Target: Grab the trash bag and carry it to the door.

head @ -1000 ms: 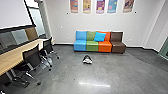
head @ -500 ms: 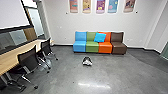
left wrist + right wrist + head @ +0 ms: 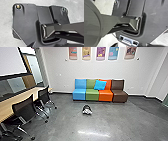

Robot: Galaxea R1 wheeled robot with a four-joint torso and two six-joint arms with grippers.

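On the grey floor, in front of the coloured sofa, lies a small black-and-white bundle, which looks like the trash bag (image 3: 87, 110). It sits near the middle of the head view, dark on top and whitish below, with bare floor around it. Whether it is tied cannot be made out. Both wrist views show the robot's own dark plate and jointed bar over pale floor, and how the grippers stand cannot be read there.
Behind the bag a blue, green, orange and brown sofa (image 3: 92, 95) with a blue cushion (image 3: 100, 85) stands against the wall. Black chairs (image 3: 24, 109) line a long wooden table (image 3: 10, 105) at the left. Posters (image 3: 100, 52) hang above the sofa.
The head camera has moved forward a little: the bag and sofa show slightly lower, and the chairs have shifted toward the left edge. The bag itself rests where it was on the floor.
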